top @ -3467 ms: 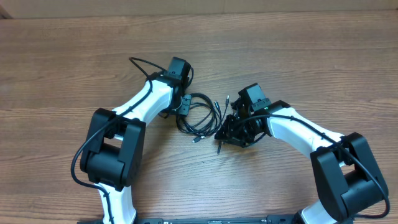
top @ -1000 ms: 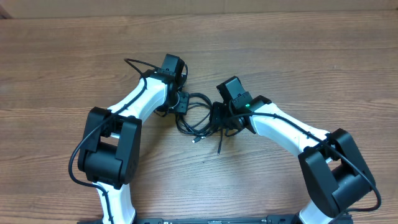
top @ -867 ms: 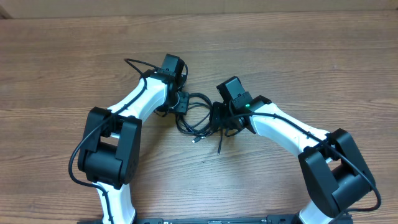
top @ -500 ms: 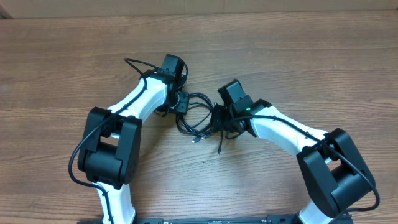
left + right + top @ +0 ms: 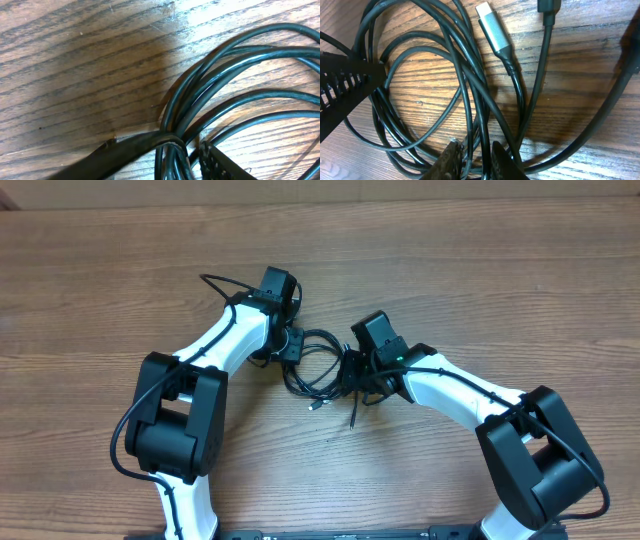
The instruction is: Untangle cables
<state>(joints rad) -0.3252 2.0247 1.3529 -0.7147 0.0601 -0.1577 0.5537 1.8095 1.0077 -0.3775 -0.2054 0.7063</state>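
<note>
Black cords, the cables (image 5: 318, 370), lie as one loose coil near the middle of the wooden surface (image 5: 480, 280), between the two arms. The coil is reached from opposite sides: the left fingers (image 5: 145, 144) are set at its 10 o'clock edge, the right fingers (image 5: 499, 159) at its 3 o'clock edge.

In the left wrist view several strands are gathered into a bunch between the left fingers, which stand about half apart without gripping it. From there the strands fan out toward 2 o'clock. A hold here seems meant as an anchor, so that the coil is not dragged along whole.

In the right wrist view the right fingers are drawn close together on only a few strands, picked out where they cross the others. Such a narrow hold was probably chosen so that one cord can be drawn free of the rest.

A silver plug (image 5: 490, 22) lies flat at 12 o'clock in that view, and a second plug end (image 5: 549, 7) is partly cut off at 1 o'clock. Neither is held, and both could snag in a loop. One loose end (image 5: 353, 415) trails from the coil toward 6 o'clock.

Untangling looks barely begun — the loops are overlapped throughout.
</note>
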